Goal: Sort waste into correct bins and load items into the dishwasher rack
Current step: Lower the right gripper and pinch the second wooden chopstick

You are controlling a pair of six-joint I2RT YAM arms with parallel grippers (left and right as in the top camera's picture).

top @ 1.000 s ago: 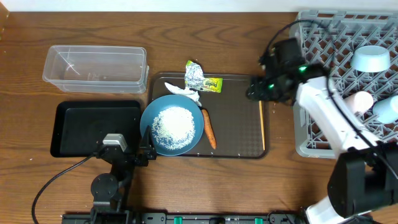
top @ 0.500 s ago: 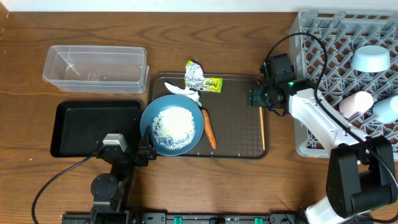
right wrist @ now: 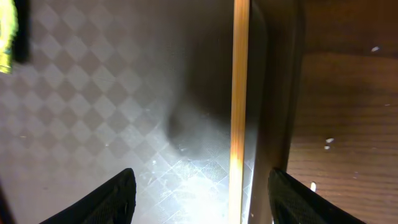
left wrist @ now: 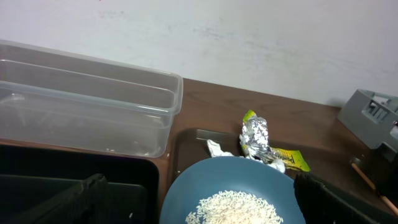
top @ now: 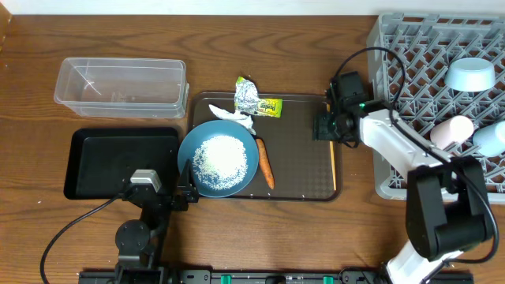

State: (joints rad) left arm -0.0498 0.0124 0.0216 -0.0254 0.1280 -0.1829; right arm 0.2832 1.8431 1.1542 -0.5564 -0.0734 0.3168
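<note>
left gripper [left wrist: 198,186]: near-left of the serving tray [top: 300,170], fingers wide apart, holding nothing
black tray [top: 95,158]: left of the serving tray, no waste in it
plate [top: 225,188]: on the serving tray's left half, rice [top: 221,158] heaped on it
carrot [top: 265,164]: on the serving tray, just beside the plate's right rim, unsorted
chopsticks [top: 333,170]: flat along the serving tray's right rim; long axis near-to-far, parallel to the rim; ends look alike
right gripper [top: 325,126]: over the chopsticks' far end, jaws apart, straddling them, not clamped
tissue [top: 237,117], wrapper [top: 256,99]: at the serving tray's far-left edge, unsorted
clear tub [top: 118,83]: far-left of the serving tray, holds nothing
rack [top: 410,55]: right of the serving tray; bowl [top: 469,73] and two cups [top: 451,128] loaded
remaining, my read: all waste, plate, chopsticks
</note>
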